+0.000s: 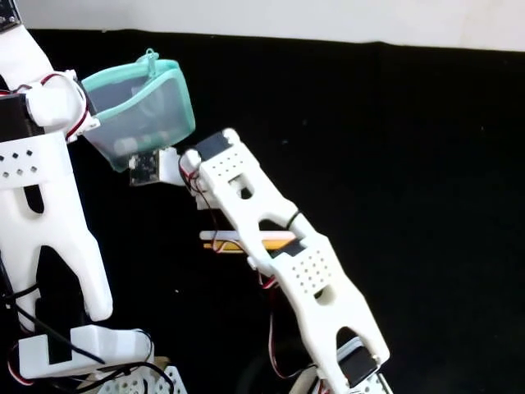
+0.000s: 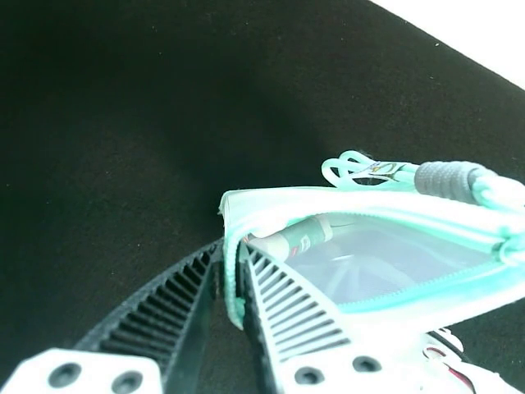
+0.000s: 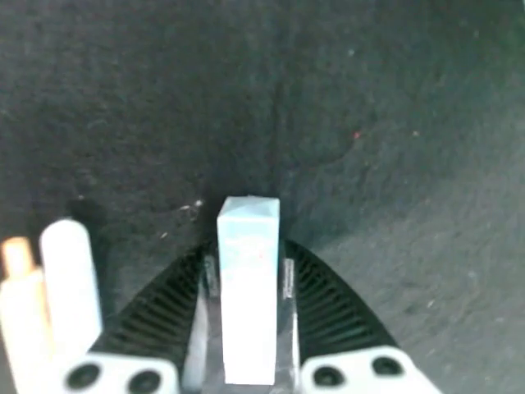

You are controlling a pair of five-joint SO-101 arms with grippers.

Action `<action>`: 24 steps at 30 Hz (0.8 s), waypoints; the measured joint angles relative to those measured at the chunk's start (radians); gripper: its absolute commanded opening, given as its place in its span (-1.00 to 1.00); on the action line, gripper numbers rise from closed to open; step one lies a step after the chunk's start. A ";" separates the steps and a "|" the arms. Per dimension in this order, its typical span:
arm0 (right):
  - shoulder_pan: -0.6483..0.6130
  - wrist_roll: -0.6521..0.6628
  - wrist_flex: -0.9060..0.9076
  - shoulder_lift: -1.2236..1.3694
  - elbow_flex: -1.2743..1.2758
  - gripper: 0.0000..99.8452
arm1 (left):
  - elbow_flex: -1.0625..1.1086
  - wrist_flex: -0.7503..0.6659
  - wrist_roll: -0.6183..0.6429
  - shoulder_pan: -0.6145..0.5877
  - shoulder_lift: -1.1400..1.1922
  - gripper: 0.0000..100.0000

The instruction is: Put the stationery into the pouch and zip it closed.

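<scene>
Aloft over the black table (image 1: 410, 205), one teal pouch (image 1: 143, 107) hangs from the left gripper (image 2: 231, 246), whose two ribbed jaws are pressed together on the pouch's edge at one end of the mouth. The left wrist view shows the pouch (image 2: 385, 254) unzipped and its mouth gaping. One pen-like item (image 2: 299, 240) with a green and red band lies inside, against the clear side panel. A single looped zipper pull (image 2: 357, 168) sits on the pouch's rim, away from the clamped corner.

The right arm (image 1: 308, 267), one of two white arms at the table, stretches from the near edge toward the underside of the raised pouch. The right gripper (image 3: 246, 246) is clamped on one pale blue-white block (image 3: 248, 287), which stands up between its jaws and pokes out past their tips above the dark cloth.

Two stick-shaped pieces of stationery lie side by side on the table under the right arm's forearm: one white stick (image 1: 246, 235) and one yellow stick (image 1: 225, 247). The right wrist view catches the same pair near the gripper, with the rounded end of the white stick (image 3: 70, 263) just beside the orange tip of the yellow stick (image 3: 16, 254).
</scene>
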 measured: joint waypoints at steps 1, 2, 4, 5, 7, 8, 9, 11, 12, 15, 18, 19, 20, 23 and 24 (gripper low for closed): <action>0.002 -0.021 0.023 0.005 -0.021 -0.99 | 0.000 0.000 0.000 0.000 0.000 -0.99; 0.006 -0.043 0.043 0.006 -0.043 -0.99 | 0.000 0.000 0.000 0.000 0.000 -0.99; 0.018 -0.086 0.081 0.006 -0.086 -0.99 | 0.000 0.000 0.000 0.000 0.000 -0.99; 0.026 -0.110 0.103 0.006 -0.107 -0.99 | 0.000 0.000 0.000 0.000 0.000 -0.99; 0.040 -0.153 0.149 0.006 -0.149 -0.99 | 0.000 0.000 0.000 0.000 0.000 -0.99; 0.046 -0.175 0.170 0.006 -0.170 -0.99 | 0.000 0.000 0.000 0.000 0.000 -0.99; 0.052 -0.195 0.195 0.006 -0.193 -0.99 | 0.000 0.000 0.000 0.000 0.000 -0.99; 0.063 -0.236 0.249 0.006 -0.230 -0.99 | 0.000 0.000 0.002 0.000 0.000 -0.99; 0.071 -0.256 0.272 0.006 -0.245 -0.99 | 0.000 0.000 0.002 0.000 0.000 -0.99; 0.094 -0.327 0.325 0.006 -0.298 -0.99 | 0.000 0.000 0.002 0.000 0.000 -0.99; 0.117 -0.405 0.368 0.006 -0.356 -0.99 | 0.000 0.000 0.002 0.000 0.000 -0.99; 0.123 -0.431 0.376 0.006 -0.373 -0.99 | 0.000 0.000 0.002 0.000 0.000 -0.99; 0.127 -0.460 0.379 0.006 -0.391 -0.99 | 0.000 0.000 0.002 0.000 0.000 -0.99; 0.143 -0.543 0.381 0.006 -0.468 -0.99 | 0.000 0.000 0.002 0.000 0.000 -0.99; 0.146 -0.571 0.381 0.006 -0.497 -0.99 | 0.000 0.000 0.002 0.000 0.000 -0.99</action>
